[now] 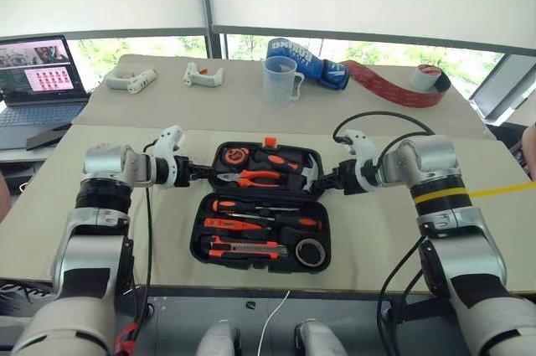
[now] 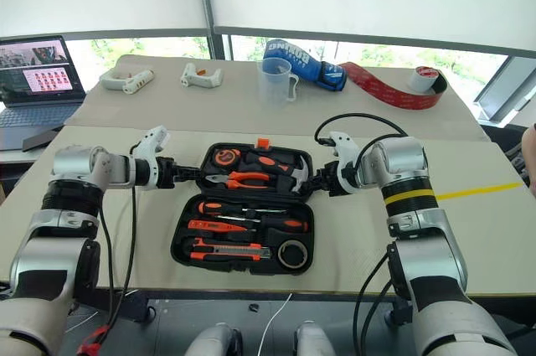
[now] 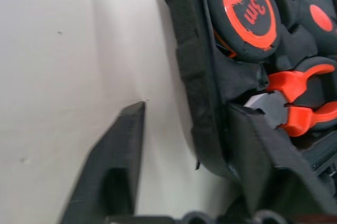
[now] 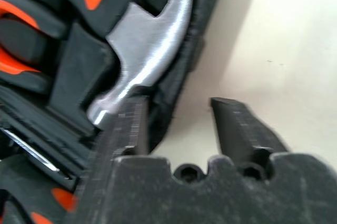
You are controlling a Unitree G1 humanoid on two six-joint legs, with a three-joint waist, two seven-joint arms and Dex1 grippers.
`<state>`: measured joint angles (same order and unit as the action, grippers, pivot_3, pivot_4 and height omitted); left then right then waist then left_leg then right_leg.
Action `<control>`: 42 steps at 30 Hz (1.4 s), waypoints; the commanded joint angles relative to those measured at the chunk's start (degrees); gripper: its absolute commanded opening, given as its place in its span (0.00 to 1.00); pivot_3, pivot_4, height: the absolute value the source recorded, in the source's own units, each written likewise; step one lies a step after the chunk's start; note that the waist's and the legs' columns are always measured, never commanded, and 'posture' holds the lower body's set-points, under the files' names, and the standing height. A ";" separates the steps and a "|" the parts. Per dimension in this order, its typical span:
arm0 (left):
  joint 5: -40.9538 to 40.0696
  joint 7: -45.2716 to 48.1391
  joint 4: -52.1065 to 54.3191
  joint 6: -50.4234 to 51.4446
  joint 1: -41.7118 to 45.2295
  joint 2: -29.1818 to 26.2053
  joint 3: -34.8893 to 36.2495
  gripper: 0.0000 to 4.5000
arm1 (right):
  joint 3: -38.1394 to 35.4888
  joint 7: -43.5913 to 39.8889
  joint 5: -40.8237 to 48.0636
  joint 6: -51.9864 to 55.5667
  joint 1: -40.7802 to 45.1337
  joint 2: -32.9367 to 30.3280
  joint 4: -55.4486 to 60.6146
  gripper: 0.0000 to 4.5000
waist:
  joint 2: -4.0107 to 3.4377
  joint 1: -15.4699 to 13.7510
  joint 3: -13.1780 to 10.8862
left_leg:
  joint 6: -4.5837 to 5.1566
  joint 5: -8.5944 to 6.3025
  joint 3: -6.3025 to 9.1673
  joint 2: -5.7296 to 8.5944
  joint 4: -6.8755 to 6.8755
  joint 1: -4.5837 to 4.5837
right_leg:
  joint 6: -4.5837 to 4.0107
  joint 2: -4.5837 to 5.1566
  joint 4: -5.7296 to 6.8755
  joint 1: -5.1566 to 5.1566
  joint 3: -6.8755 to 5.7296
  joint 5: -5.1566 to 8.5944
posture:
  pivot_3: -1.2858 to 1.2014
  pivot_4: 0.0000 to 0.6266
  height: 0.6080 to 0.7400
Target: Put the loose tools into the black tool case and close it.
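Note:
The black tool case [image 1: 198,230] lies open on the near table. In its near half sit orange-and-black screwdrivers [image 1: 251,205], a utility knife [image 1: 247,249] and a small black tape roll [image 1: 311,252]. The far half holds a tape measure [image 3: 250,10], pliers [image 3: 300,97] and a hammer [image 4: 152,60]. My left gripper [image 1: 201,173] is open at that half's left wall, one finger inside and one on the table outside. At the right wall my right gripper [image 1: 327,178] is also open, straddling the rim with a gap on its outer side.
On the far table stand two white handles [image 1: 131,79] [image 1: 203,77], a clear measuring jug [image 1: 281,79], a blue glove [image 1: 306,61] and a big red tape [image 1: 402,88]. A laptop [image 1: 38,79] sits at the far left. A black cable [image 1: 377,117] loops over my right wrist.

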<state>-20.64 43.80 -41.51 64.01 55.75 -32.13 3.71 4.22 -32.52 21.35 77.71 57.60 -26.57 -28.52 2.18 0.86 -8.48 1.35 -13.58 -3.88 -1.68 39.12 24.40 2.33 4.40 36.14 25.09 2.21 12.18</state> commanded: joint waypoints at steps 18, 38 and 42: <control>-8.42 6.92 21.75 -35.95 -21.26 2.72 17.32 0.02 | -2.25 -8.70 -3.28 -34.31 -22.58 -7.03 35.13 0.01 | -0.01 0.21 -0.01 | -0.05 0.20 0.21 -0.06 -0.14 0.22 | -0.12 -0.03 0.03 0.29 0.06 -0.23 | 0.52 0.24 1.00; 5.82 12.27 24.57 -90.66 -51.67 -1.76 13.53 0.45 | 6.66 24.60 -49.09 -116.11 -51.40 -21.01 20.45 0.43 | 0.16 0.22 -0.09 | 0.03 0.21 -0.95 -0.39 -0.15 -1.44 | -0.45 0.07 -0.29 -0.91 0.36 0.10 | 0.52 0.24 1.00; 2.62 11.45 18.49 -82.36 -47.58 -5.39 15.24 0.77 | 1.35 17.98 -37.70 -112.27 -54.93 -23.36 22.67 0.58 | 0.20 -0.05 -0.10 | 0.19 0.39 -0.93 -0.51 -0.14 -1.44 | -0.32 0.02 -0.18 -0.91 0.29 0.05 | 0.52 0.24 1.00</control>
<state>-16.21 55.52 -21.23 -20.87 6.66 -35.52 17.27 9.42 -10.69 -23.48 -36.55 3.90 -48.04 -8.18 2.38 0.81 -8.58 1.54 -13.18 -4.82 -2.20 38.97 22.92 2.02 4.42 35.98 24.17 2.50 12.23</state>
